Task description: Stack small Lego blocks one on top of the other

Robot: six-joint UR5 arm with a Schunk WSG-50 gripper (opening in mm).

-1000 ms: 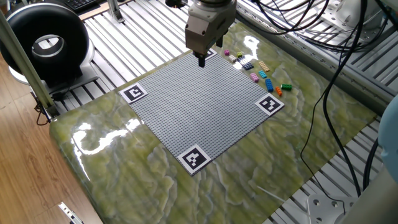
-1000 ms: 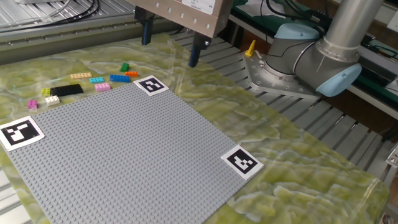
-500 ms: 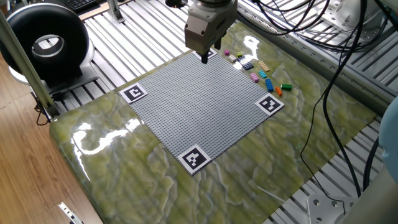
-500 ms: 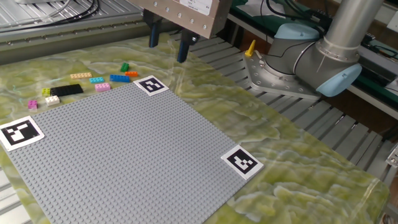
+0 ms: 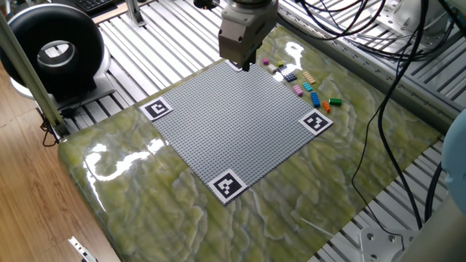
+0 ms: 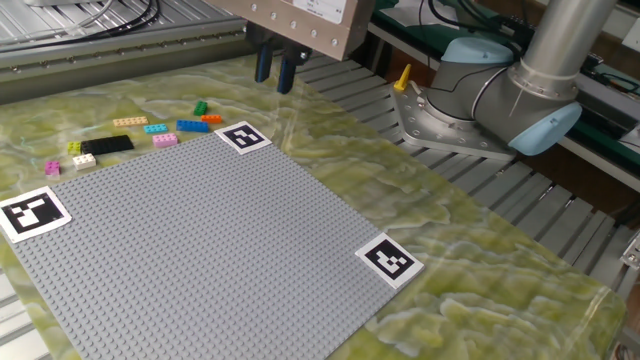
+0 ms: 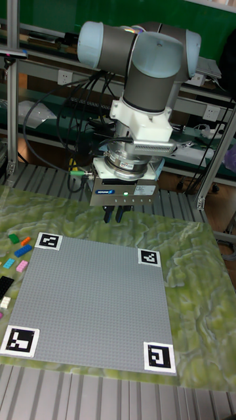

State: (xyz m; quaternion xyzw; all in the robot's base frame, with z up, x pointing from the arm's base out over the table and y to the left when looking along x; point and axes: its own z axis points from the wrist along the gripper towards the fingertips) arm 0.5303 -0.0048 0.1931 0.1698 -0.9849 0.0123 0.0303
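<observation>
I see the end effector (image 6: 274,71) nearly clenched, fingers just apart, holding nothing, hovering at the baseplate's (image 6: 200,250) 12 o'clock edge. Its label's unreadable.

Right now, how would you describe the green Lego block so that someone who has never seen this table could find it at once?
Start from the large grey baseplate and find the loose row of small bricks on the marbled table beside one edge. Follow that row to the end near the corner marker tag. The green block lies there, next to the orange block, and it is the only dark green brick in the row.
</observation>
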